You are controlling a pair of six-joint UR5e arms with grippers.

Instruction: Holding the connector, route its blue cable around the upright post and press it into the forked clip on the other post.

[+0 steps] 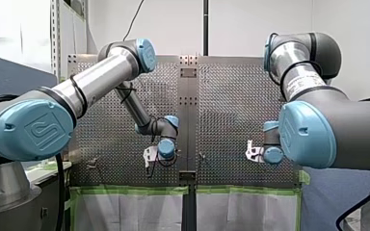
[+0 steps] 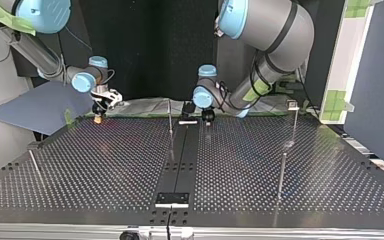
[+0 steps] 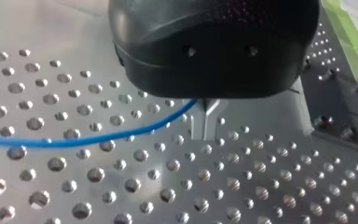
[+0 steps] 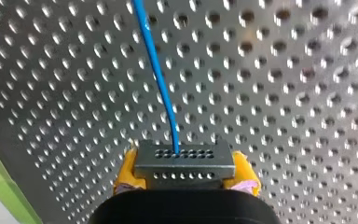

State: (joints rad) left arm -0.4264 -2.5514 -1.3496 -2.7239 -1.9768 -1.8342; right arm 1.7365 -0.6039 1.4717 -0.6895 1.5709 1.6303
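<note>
Yellow at the pads [image 4: 127, 173], and clamping tight on the dark grey connector [image 4: 184, 161] with my right gripper [image 4: 186, 169], squeezing it from both sides. Showing two rows of small holes on that connector, with the blue cable [image 4: 157, 74] leaving the upper row and running straight ahead of the gripper over the perforated table [image 4: 284, 93]. Hiding the connector's lower part behind the gripper's black body.

Pressing the metal fingers [image 3: 199, 126] of my left gripper [image 3: 205, 122] together, apparently pinching the blue cable where it is meeting the notch at their root, then trailing off to one side of the gripper in a shallow curve just above the table. Covering the fingers' upper ends with the black housing, so leaving the pinch itself hard to confirm.

Bearing a stylised logo on the blue joint cap [image 1: 38, 129] of my left arm [image 1: 101, 77] in the front view, and a pale label [image 1: 302, 85] on the silver tube of my right arm [image 1: 337, 130], too small for reading.

Counting two arms, two grippers, one connector and one cable. Counting four thin posts in the top view. Standing between the grippers, nearer my left one: the upright post [image 2: 170, 117]. Standing well beyond my left gripper, on the side away from my right one: a second post [image 2: 294, 122] with a small head. Failing to make out the cable in the front and top views, or whether that small head is forked.
</note>
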